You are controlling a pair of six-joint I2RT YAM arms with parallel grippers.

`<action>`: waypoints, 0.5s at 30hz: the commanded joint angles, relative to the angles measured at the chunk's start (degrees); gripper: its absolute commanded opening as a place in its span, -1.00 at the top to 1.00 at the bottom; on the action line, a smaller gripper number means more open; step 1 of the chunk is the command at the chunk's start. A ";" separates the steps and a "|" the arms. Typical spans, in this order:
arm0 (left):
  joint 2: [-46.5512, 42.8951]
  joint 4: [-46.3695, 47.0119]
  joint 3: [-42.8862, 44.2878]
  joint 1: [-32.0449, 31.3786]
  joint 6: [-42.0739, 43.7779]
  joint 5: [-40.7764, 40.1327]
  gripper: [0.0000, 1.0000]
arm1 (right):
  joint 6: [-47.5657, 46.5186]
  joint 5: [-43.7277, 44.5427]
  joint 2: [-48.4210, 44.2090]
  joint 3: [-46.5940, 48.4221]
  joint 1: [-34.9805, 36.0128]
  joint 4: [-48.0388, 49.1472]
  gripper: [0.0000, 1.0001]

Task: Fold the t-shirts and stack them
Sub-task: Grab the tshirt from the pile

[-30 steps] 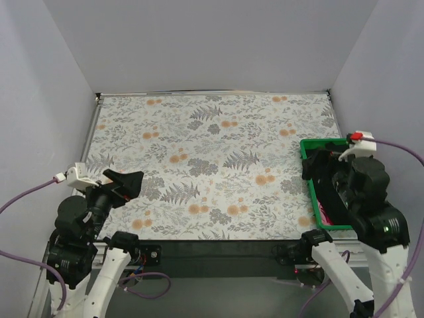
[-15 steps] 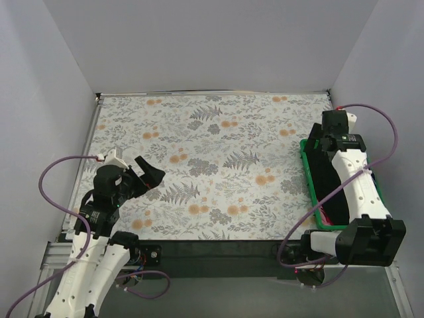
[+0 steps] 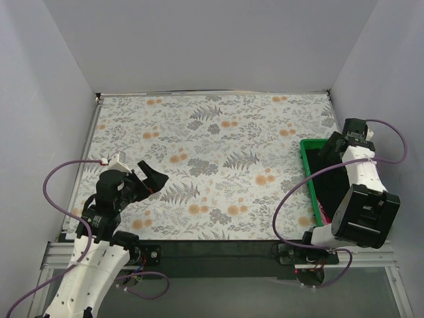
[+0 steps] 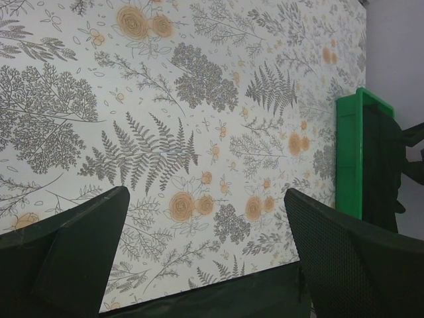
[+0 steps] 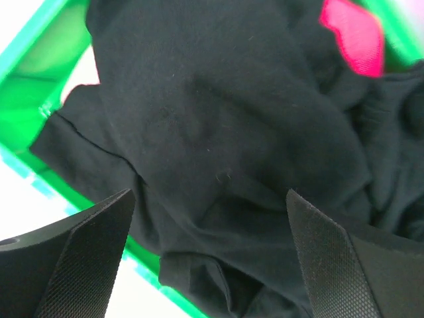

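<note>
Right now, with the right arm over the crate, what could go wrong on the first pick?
1. The black t-shirt lies bunched over the pinkish-red t-shirt, so the open right fingers might pinch several layers or drag both shirts out together.
2. Black cloth lies against the green crate wall, so a lift could snag on it or tip the crate.

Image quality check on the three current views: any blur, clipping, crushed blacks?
Top external: even diffuse light, sharp, only faint shadows on the table. Left wrist: floral pattern crisp, near fingers slightly soft. Right wrist: black t-shirt fills the frame, folds barely readable; green crate rim blurred and washed out top left; red t-shirt patch oversaturated.
</note>
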 commanded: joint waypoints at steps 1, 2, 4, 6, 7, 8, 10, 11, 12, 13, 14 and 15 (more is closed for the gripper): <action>2.12 -0.48 0.18 -0.33 -0.70 0.18 -0.96 | -0.63 -2.27 0.90 -0.86 -0.62 4.60 -0.66; 2.56 -0.66 0.53 -0.33 -0.52 0.09 -0.96 | -0.89 -2.10 0.98 -1.47 -0.71 4.87 -0.60; 4.40 -1.71 0.97 -0.33 -0.34 -0.26 -0.96 | -1.86 -1.75 0.55 -2.00 -0.80 5.57 -0.38; 5.47 -2.16 1.50 -0.33 -0.17 -0.61 -0.96 | -2.39 -0.87 0.19 -2.62 -0.80 6.36 -0.06; 5.90 -2.33 1.59 -0.33 -0.26 -0.70 -0.95 | -2.39 -0.69 0.28 -2.53 -0.80 6.36 0.05; 6.61 -2.33 1.76 -0.33 -0.26 -0.79 -0.95 | -2.74 -0.78 0.19 -2.62 -0.80 6.36 0.14; 7.05 -1.98 1.94 -0.33 -0.17 -0.88 -0.95 | -2.74 -0.25 0.10 -2.71 -0.80 6.36 0.45; 7.23 -1.81 1.94 -0.33 -0.17 -0.88 -0.96 | -3.09 0.27 0.02 -2.79 -0.80 6.28 0.59; 7.23 -1.46 1.94 -0.24 -0.17 -1.14 -0.95 | -3.35 0.19 -0.07 -2.62 -0.80 6.19 0.88; 7.23 -1.28 1.94 -0.33 -0.17 -1.14 -0.95 | -3.53 -0.85 -0.24 -2.36 -0.71 6.01 0.97; 7.31 -1.28 1.85 -0.24 -0.17 -1.14 -0.95 | -3.71 -1.47 -1.20 -2.18 -0.54 5.93 0.97; 7.40 -1.19 1.85 -0.33 -0.17 -1.23 -0.95 | -3.80 -2.18 -1.82 -1.57 -0.19 5.49 0.97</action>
